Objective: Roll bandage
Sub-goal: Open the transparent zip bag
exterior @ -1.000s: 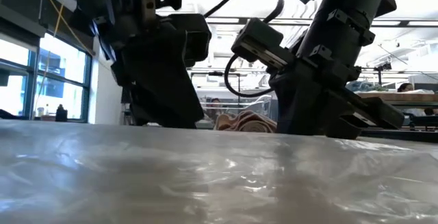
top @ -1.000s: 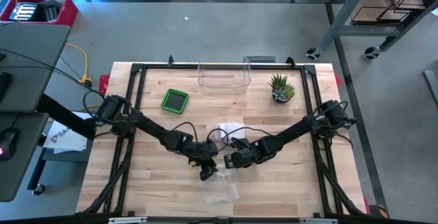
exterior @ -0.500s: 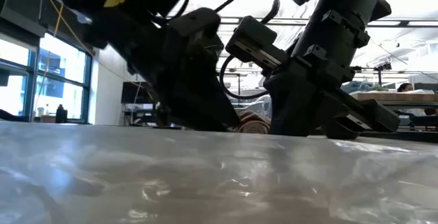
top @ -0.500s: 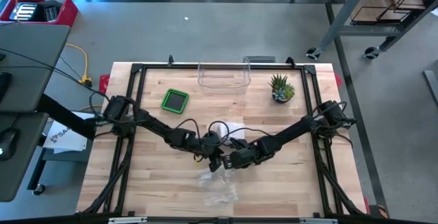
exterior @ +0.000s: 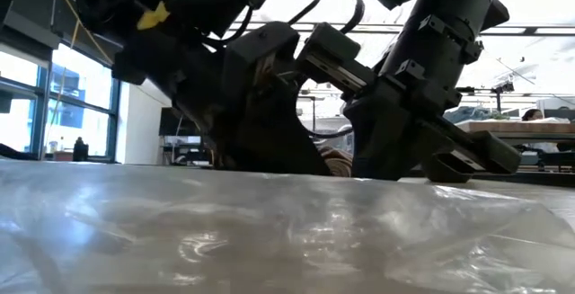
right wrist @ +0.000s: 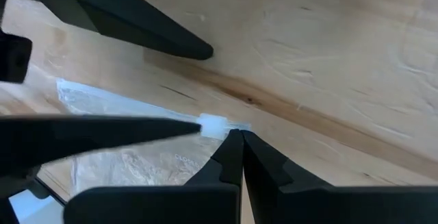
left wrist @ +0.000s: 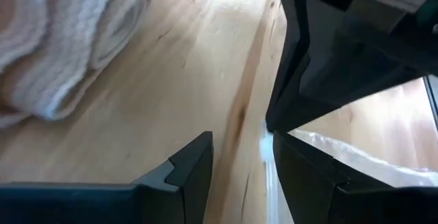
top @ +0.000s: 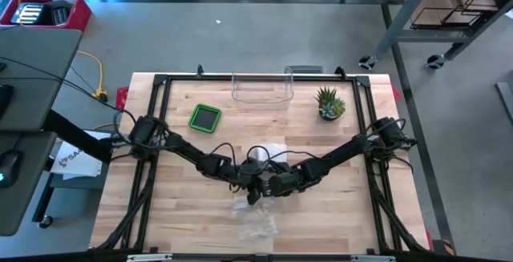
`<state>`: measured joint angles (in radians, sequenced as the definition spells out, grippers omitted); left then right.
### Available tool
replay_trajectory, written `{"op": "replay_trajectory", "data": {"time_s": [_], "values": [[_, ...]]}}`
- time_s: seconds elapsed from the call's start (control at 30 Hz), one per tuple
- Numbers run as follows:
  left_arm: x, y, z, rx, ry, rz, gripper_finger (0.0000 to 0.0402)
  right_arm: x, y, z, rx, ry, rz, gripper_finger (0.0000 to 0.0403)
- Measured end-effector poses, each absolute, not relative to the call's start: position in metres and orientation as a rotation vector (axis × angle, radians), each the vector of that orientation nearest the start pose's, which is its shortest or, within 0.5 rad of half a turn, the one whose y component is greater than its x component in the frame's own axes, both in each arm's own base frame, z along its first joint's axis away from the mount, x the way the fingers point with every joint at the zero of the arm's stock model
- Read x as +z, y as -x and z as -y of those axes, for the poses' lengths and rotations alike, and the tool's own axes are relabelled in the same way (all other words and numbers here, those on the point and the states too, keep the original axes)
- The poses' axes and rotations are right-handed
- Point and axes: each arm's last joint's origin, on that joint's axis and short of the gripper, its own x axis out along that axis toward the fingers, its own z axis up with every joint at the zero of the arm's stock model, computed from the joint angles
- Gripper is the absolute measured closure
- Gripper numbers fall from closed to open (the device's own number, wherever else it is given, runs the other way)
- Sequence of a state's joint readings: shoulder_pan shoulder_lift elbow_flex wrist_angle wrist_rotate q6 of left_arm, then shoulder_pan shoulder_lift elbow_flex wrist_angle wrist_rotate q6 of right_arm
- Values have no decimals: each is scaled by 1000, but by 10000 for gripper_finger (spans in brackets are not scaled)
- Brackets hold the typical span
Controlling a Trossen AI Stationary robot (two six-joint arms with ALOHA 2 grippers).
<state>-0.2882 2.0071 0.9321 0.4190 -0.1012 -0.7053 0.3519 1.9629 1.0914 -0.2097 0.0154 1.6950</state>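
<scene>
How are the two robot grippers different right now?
The left gripper has its fingers apart, with bare wood showing between them; the right gripper has its fingers pressed together to a point. The left gripper reaches in from the table's left side, the right gripper from the right side. Both are dark, low over the wooden table, and meet at its middle beside the clear plastic bag.

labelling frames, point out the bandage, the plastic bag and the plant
bandage (left wrist: 65, 53), left wrist view, on the rolled end
plastic bag (top: 255, 220), high view, on the middle of the clear film
plant (top: 329, 102), high view, on the leaves
</scene>
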Motion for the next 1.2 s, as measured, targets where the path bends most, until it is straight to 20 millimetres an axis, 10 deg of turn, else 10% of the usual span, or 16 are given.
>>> {"op": "replay_trajectory", "data": {"time_s": [0.5, 0.9, 1.2], "values": [[99, -366, 107, 14, 403, -696, 249, 113, -347, -128, -608, -1272, -1045, 403], [98, -366, 106, -266, -102, -676, 250, 115, -349, -136, -398, -1143, -1105, 403], [113, -340, 100, -271, 97, -911, 273, 115, -352, -129, -484, -1188, -1030, 403]]}}
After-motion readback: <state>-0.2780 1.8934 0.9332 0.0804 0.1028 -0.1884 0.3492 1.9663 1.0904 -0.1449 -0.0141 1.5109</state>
